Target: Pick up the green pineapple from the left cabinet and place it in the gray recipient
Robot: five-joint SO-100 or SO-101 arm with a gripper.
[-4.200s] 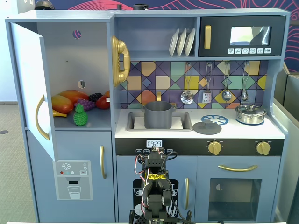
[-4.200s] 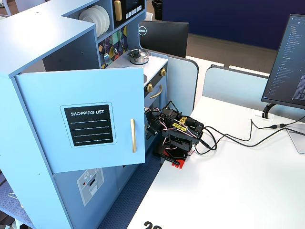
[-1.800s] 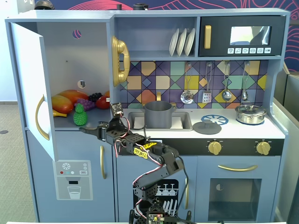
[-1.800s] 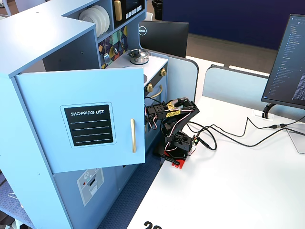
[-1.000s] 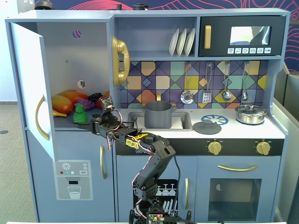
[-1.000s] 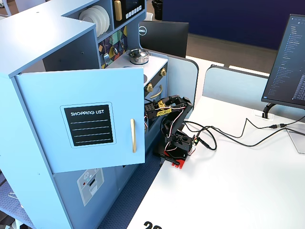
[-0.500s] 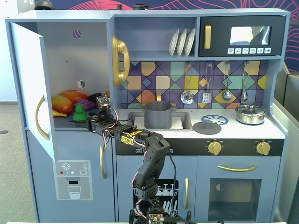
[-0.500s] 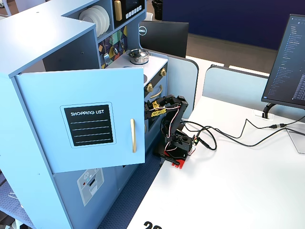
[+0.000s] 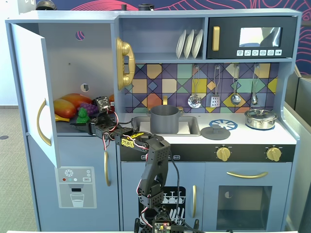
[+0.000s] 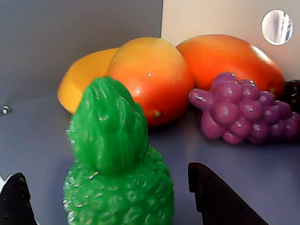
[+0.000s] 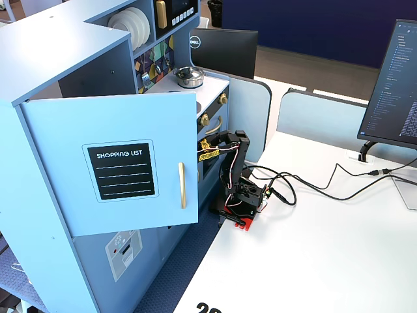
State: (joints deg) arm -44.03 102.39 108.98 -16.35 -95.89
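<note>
The green pineapple (image 10: pixel 117 178) stands upright on the shelf of the left cabinet (image 9: pixel 68 63), whose door (image 9: pixel 34 92) hangs open. My gripper (image 10: pixel 105 171) is open, with one black finger on each side of the pineapple's body and a gap showing on both sides. In a fixed view the pineapple (image 9: pixel 82 115) is at the shelf's front, and my gripper (image 9: pixel 90 124) reaches in from the right. The gray recipient (image 9: pixel 164 119) stands in the sink. In the other fixed view the open door (image 11: pixel 117 163) hides the gripper and the pineapple.
Two orange-yellow mangoes (image 10: pixel 150 79) and a purple grape bunch (image 10: pixel 243 112) lie just behind the pineapple. A flat gray lid (image 9: pixel 215 132) and a silver lidded pot (image 9: pixel 261 118) sit on the counter to the right. The arm's base (image 11: pixel 242 199) stands on a white table.
</note>
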